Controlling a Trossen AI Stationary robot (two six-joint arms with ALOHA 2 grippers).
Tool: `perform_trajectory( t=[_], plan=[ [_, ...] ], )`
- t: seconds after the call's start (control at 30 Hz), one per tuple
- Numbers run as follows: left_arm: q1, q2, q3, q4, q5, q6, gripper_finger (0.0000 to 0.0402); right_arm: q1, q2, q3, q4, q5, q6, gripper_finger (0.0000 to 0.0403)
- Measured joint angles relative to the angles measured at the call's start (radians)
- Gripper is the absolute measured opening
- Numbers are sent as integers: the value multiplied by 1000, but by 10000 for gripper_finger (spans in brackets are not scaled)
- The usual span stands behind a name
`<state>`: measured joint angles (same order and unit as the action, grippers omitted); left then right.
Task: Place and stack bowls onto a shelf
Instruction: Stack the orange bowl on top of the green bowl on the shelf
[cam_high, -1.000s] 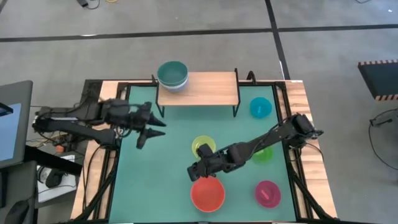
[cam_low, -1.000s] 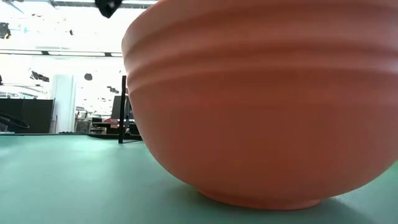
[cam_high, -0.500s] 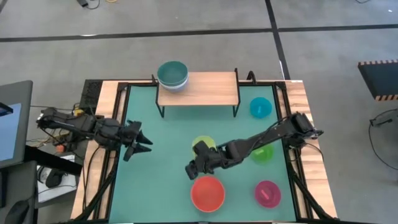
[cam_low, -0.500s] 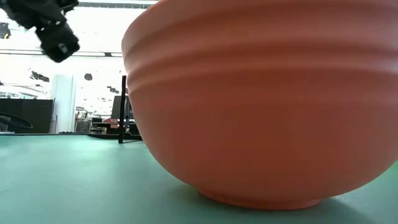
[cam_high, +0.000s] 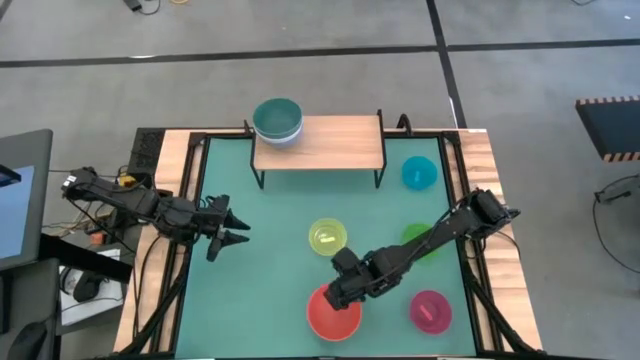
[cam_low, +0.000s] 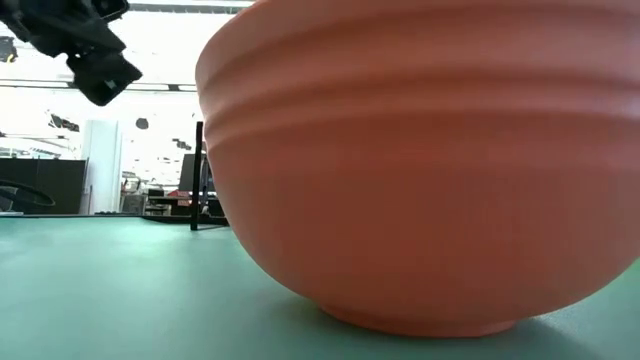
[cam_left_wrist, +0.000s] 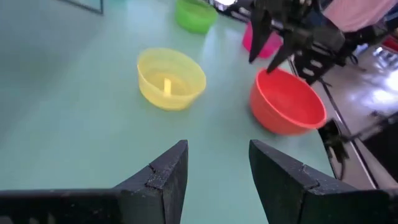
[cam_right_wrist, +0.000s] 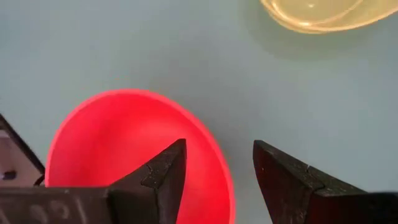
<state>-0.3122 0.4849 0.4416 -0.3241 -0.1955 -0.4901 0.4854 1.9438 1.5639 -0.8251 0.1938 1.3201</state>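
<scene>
One red bowl (cam_high: 333, 314) sits at the table's (cam_high: 270, 290) near edge. My right end effector (cam_high: 343, 296) hangs over its rim, fingers spread to straddle the wall. My left end effector (cam_high: 232, 227) waits, open, well clear. Shelf (cam_high: 330, 140) holds a teal stack (cam_high: 277, 120).

Both arms were slim, dark and jointed, trailing black cables, and the left gripper (cam_left_wrist: 213, 177) and right gripper (cam_right_wrist: 217, 180) each carried two matte-black, wedge-shaped fingers.
</scene>
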Motion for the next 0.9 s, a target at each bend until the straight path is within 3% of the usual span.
perform_trajectory(
  t=[0.43,0.9],
  plan=[
    [0,88,0,70,-21,24,155,-16,79,-2,-20,-81,16,197],
    [0,118,0,115,-26,10,155,-59,130,1,23,-217,-4,38]
  ],
)
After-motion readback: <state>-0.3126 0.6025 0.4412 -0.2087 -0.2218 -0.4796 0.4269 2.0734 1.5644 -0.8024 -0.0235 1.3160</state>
